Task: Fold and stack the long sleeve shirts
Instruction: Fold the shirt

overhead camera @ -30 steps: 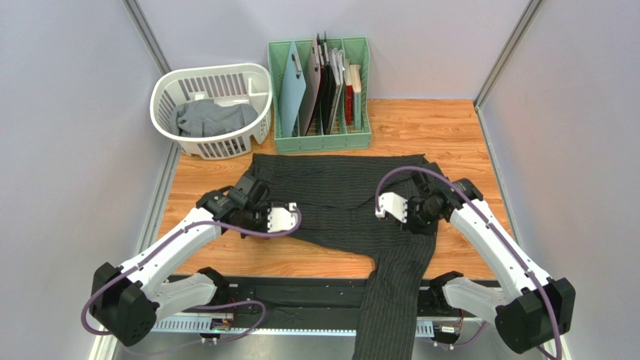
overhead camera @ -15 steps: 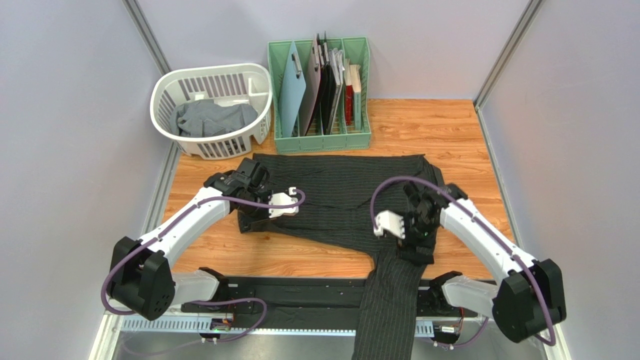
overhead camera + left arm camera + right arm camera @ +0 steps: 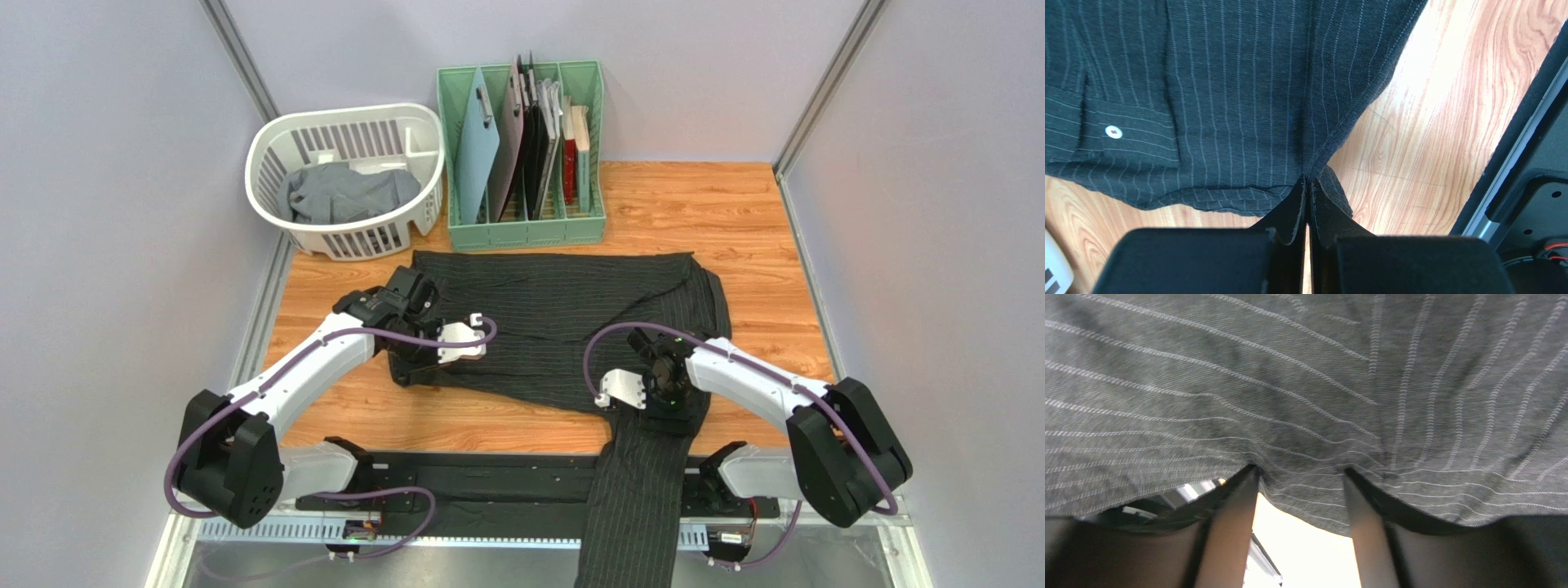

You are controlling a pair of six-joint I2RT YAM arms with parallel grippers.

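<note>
– Pinching the hem is what our left gripper (image 3: 1308, 184) does now; its fingers are pressed together on a fold of the black pinstriped shirt (image 3: 552, 306), at the near left edge of the cloth, just above the wooden table (image 3: 736, 221).
– And our right gripper (image 3: 1300, 471)?
– Its fingers stand apart, with cloth draped across the tips and light in the gap; we judge that it holds nothing; it sits where the sleeve (image 3: 638, 502) meets the body.
– So how do we do this fold well?
– We think the step is to bring that sleeve in over the body; the right fingers should close on the sleeve alone, near the seam, before anything lifts; the left pinch should hold the hem taut so that the body neither slides nor bunches; we should move both arms slowly and low over the wood, so that no crease is dragged in.
– Which way does the shirt lie?
– Its body runs left to right across the table, its far edge just beside the green rack (image 3: 521, 230); the sleeve runs the other way, toward us, and hangs over the near edge between our bases; a buttoned cuff (image 3: 1131, 135), by the look of it, lies flat on the left part; where the collar points we cannot tell.
– And the other one?
– The grey shirt (image 3: 344, 194) lies crumpled in the white basket (image 3: 264, 147), well apart from both grippers; it is not yet folded.
</note>
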